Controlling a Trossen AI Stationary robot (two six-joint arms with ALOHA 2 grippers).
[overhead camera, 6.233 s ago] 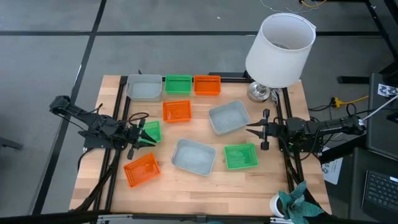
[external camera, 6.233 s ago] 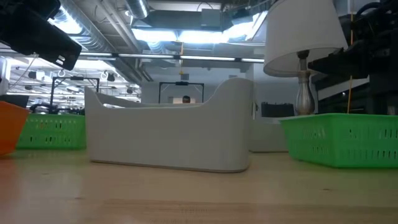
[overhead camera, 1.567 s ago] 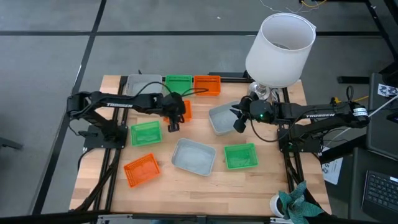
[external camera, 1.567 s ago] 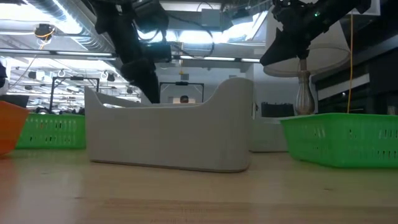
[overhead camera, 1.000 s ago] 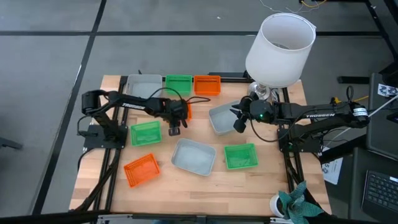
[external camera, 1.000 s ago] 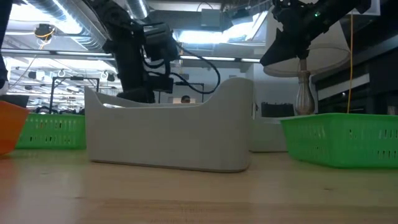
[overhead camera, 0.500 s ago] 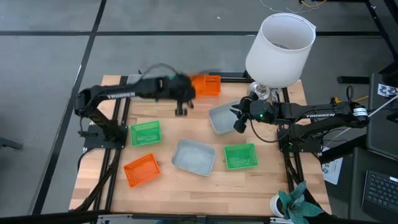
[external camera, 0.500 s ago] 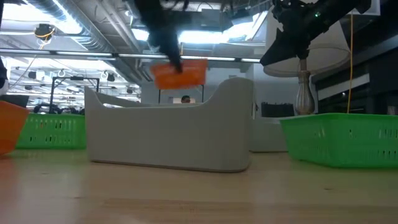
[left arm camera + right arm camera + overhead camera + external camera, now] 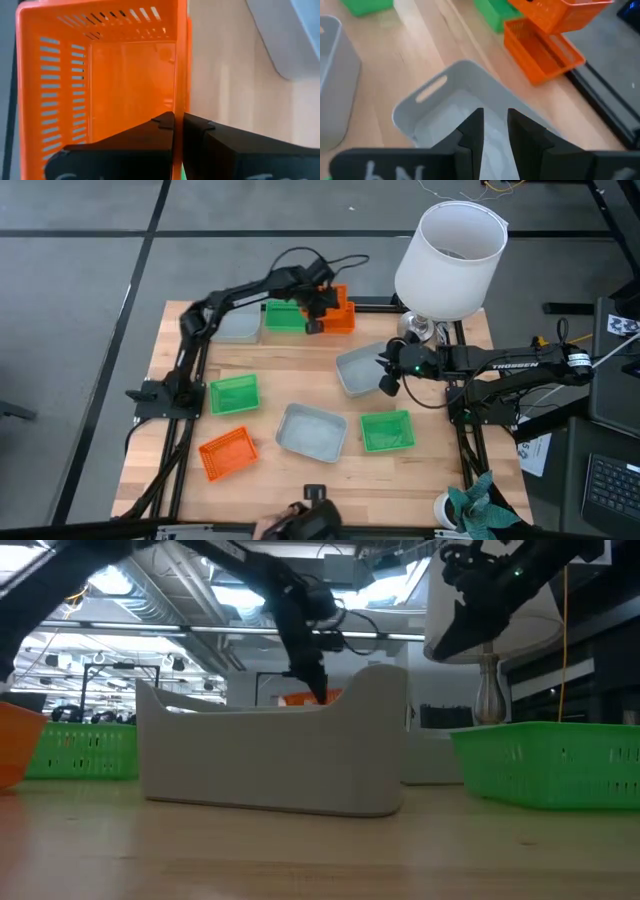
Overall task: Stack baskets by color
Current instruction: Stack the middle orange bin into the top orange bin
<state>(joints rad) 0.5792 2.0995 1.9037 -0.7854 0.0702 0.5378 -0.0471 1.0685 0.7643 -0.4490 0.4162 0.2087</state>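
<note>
High view, near to far: the right gripper (image 9: 389, 376), jaws parted, hovers over a grey basket (image 9: 362, 369), while the left gripper (image 9: 313, 311) has just clamped and carried an orange basket (image 9: 107, 75) above its back-row twin (image 9: 542, 56), whose seating stays hidden.

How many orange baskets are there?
3. One orange basket lies at the table's near left corner, one sits at the far edge, and the left gripper holds the third above that one.
</note>
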